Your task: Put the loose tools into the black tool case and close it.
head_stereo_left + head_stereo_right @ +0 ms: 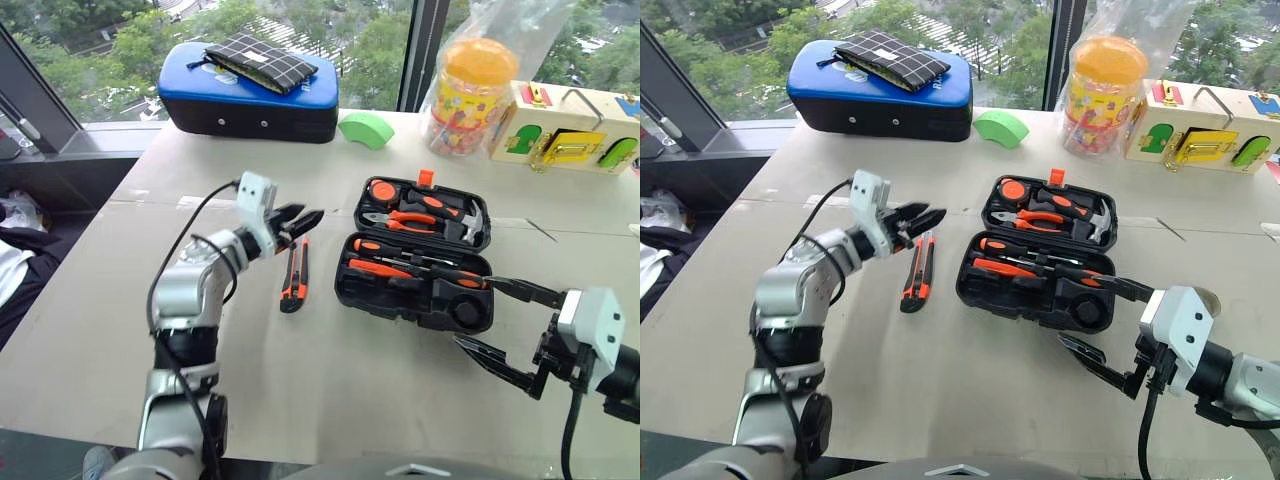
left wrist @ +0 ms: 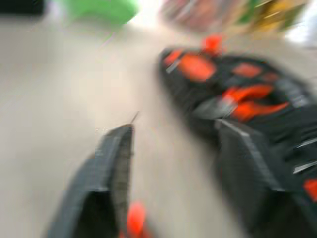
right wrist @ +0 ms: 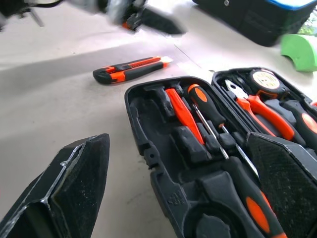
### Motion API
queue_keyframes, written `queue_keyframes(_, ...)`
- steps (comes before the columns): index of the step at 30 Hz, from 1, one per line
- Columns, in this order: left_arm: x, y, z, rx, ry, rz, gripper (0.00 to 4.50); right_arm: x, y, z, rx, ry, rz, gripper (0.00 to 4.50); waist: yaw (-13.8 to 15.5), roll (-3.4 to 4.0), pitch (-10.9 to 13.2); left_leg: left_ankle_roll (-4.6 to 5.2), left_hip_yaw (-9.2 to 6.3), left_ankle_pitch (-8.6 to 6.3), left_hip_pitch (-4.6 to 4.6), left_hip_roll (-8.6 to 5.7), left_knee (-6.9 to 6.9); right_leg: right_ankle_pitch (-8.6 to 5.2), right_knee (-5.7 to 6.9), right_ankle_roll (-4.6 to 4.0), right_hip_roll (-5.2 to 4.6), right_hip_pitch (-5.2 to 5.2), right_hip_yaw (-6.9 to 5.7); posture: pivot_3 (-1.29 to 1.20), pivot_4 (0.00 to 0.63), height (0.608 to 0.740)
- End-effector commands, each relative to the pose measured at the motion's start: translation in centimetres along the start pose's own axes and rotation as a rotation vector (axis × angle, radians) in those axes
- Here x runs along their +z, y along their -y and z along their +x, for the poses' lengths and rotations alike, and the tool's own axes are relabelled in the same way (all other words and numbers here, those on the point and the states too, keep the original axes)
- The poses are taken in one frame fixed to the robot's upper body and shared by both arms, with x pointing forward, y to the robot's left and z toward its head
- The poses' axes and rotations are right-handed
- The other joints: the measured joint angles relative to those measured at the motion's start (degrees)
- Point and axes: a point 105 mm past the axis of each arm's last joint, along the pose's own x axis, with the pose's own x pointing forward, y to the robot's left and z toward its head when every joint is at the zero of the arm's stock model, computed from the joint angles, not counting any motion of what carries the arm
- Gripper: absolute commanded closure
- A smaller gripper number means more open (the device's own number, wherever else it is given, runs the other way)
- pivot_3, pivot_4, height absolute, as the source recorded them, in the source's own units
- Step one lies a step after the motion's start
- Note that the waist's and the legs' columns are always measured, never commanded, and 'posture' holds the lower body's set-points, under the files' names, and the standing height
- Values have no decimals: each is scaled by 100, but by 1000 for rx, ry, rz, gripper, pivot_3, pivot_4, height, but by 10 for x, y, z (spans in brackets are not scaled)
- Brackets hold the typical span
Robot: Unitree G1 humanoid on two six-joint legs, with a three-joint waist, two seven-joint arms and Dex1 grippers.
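Screwdrivers lie inside the open black tool case; the utility knife lies beside it on the counter. Left pincer and right pincer both released, empty; lid unclosed.

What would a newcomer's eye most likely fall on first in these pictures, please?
Probably the open black tool case in the middle of the table, its recesses filled with orange-and-black tools. Just to its left the utility knife lies loose on the table, with the left gripper above it, fingers apart. The right gripper hangs wide open at the case's near right corner.
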Motion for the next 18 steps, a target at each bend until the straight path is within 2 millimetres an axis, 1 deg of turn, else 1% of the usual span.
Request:
queue_keyframes(1,0,19,-10,70,-37,63,48,5,2,2,44,20,-27,0,49,-2,1,0,2,0,0,0,1,0,-1,0,0,0,2,0,150,740)
queue_keyframes(2,-6,25,-10,66,-59,60,48,5,3,3,54,19,-30,0,63,-3,1,0,3,0,0,-1,5,0,-1,-1,-2,1,4,0,150,740)
queue_keyframes(5,-29,31,-8,100,-148,49,48,6,7,2,77,11,-41,0,84,-3,1,-1,7,1,0,-14,13,-2,-3,-5,-19,5,9,0,150,740)
queue_keyframes(7,-43,31,-8,120,-198,48,48,7,9,1,84,4,-46,0,62,-4,0,0,16,1,1,-16,13,-3,-4,-9,-19,6,18,0,150,740)
queue_keyframes(9,-56,27,-10,152,-237,52,48,7,9,-1,90,-5,-50,0,58,5,-7,0,15,0,2,-14,11,-1,-4,-6,-17,4,17,0,150,740)
queue_keyframes(10,-61,26,-11,160,-251,49,549,8,9,-2,91,-8,-50,0,54,12,-11,0,14,0,4,-13,7,-1,-4,-6,-15,4,17,0,150,740)
queue_keyframes(12,-67,25,-12,162,-258,29,1175,7,8,-5,91,-18,-49,0,52,19,-15,0,18,0,12,-11,-4,-2,-4,-6,-12,4,21,0,150,740)
queue_keyframes(13,-68,25,-13,157,-253,31,1807,7,8,-6,88,-20,-47,0,53,20,-16,0,19,0,14,-10,-8,-3,-4,-7,-11,4,22,0,150,740)
queue_keyframes(15,-61,24,-12,143,-195,21,2731,7,7,-7,82,-23,-42,0,54,19,-18,0,22,0,16,-9,-11,-4,-4,-10,-11,4,24,0,150,740)
queue_keyframes(16,-55,24,-12,131,-155,11,2944,7,6,-7,79,-23,-40,0,57,20,-17,0,22,0,16,-9,-11,-6,-5,-13,-12,4,24,0,150,740)
queue_keyframes(18,-26,26,-11,53,-16,18,2952,5,4,-7,67,-21,-32,0,59,17,-15,0,25,0,14,-9,-10,-12,-6,-24,-15,4,26,0,150,740)
